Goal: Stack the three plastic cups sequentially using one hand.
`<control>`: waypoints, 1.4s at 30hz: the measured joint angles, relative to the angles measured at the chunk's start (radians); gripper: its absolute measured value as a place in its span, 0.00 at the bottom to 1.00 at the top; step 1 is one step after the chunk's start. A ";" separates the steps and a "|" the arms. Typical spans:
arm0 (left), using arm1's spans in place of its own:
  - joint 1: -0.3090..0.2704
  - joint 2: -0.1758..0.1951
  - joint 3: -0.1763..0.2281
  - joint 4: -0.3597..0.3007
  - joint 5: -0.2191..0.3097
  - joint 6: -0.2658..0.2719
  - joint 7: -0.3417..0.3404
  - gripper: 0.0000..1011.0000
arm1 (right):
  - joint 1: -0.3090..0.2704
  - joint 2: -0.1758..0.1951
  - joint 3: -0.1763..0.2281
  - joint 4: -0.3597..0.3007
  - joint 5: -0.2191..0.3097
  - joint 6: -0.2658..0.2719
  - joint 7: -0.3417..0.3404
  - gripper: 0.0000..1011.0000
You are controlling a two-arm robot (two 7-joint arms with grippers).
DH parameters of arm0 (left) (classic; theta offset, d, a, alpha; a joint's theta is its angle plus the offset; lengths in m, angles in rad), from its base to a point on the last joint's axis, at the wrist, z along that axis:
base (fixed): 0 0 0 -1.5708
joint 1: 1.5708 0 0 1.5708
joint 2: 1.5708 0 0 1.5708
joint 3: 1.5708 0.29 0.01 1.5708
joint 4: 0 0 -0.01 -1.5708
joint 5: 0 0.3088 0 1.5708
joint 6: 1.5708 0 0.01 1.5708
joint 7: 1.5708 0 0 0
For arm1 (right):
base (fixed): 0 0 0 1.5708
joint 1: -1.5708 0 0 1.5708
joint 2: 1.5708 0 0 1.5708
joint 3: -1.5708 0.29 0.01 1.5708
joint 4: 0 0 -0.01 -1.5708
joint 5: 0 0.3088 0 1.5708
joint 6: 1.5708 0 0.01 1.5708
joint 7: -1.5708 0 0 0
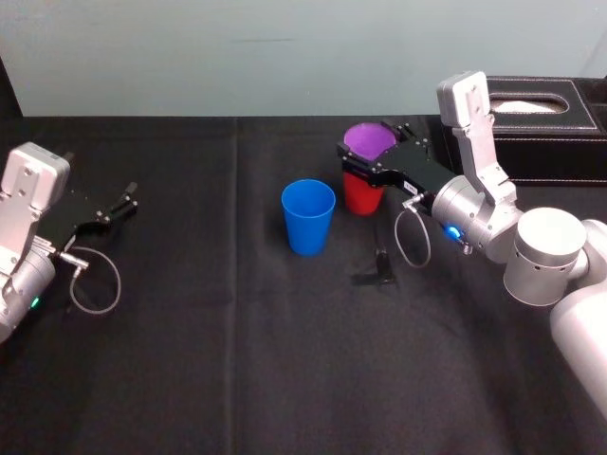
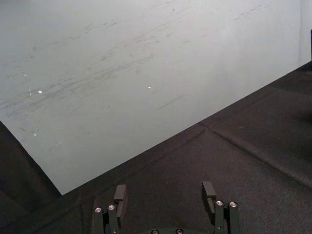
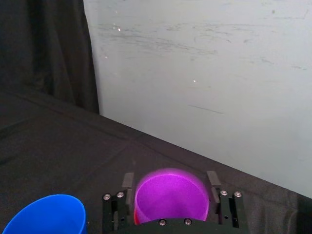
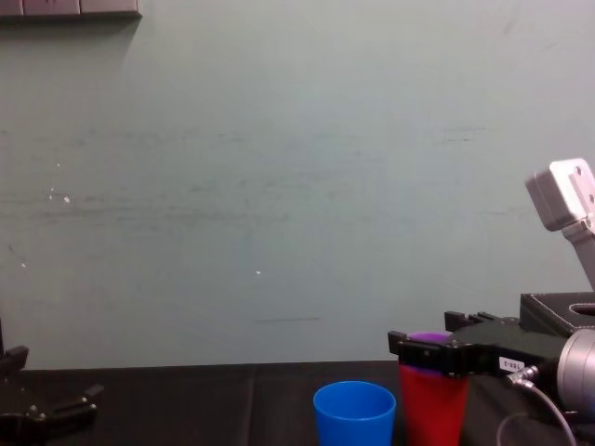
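The purple cup (image 1: 368, 140) sits nested inside the red cup (image 1: 362, 197) at the middle right of the black table. The blue cup (image 1: 308, 216) stands upright by itself just to their left. My right gripper (image 1: 370, 138) reaches in from the right and straddles the purple cup's rim. In the right wrist view its fingers (image 3: 127, 181) stand on either side of the purple cup (image 3: 170, 195) with a thin gap, so it is open. The blue cup (image 3: 46, 217) shows beside it. From the chest, the red cup (image 4: 432, 404) stands under the gripper (image 4: 418, 348). My left gripper (image 1: 128, 199) rests open at the far left.
A black stitched tissue box (image 1: 545, 118) stands at the back right, behind the right arm. A small black object (image 1: 375, 270) lies on the cloth in front of the red cup. A pale wall runs along the table's far edge.
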 joint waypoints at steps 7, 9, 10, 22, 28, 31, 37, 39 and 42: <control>0.000 0.000 0.000 0.000 0.000 0.000 0.000 0.99 | -0.001 0.001 0.001 -0.002 0.001 0.002 -0.001 0.99; 0.000 0.000 0.000 0.000 0.000 0.000 0.000 0.99 | -0.001 0.001 0.001 -0.002 0.002 0.002 -0.001 0.99; 0.000 0.000 0.000 0.000 0.000 0.000 0.000 0.99 | -0.004 0.002 0.002 -0.008 0.002 0.002 -0.001 0.99; 0.000 0.000 0.000 0.000 0.000 0.000 0.000 0.99 | -0.109 0.073 0.036 -0.210 0.015 0.035 0.001 0.99; 0.000 0.000 0.000 0.000 0.000 0.000 0.000 0.99 | -0.205 0.127 0.060 -0.329 0.044 0.046 0.017 0.99; 0.000 0.000 0.000 0.000 0.000 0.000 0.000 0.99 | -0.275 0.157 0.072 -0.376 0.067 0.029 0.033 0.99; 0.000 0.000 0.000 0.000 0.000 0.000 0.000 0.99 | -0.355 0.187 0.080 -0.401 0.087 -0.015 0.052 0.99; 0.000 0.000 0.000 0.000 0.000 0.000 0.000 0.99 | -0.377 0.195 0.074 -0.393 0.087 -0.041 0.062 0.99; 0.000 0.000 0.000 0.000 0.000 0.000 0.000 0.99 | -0.391 0.198 0.062 -0.374 0.081 -0.069 0.073 0.99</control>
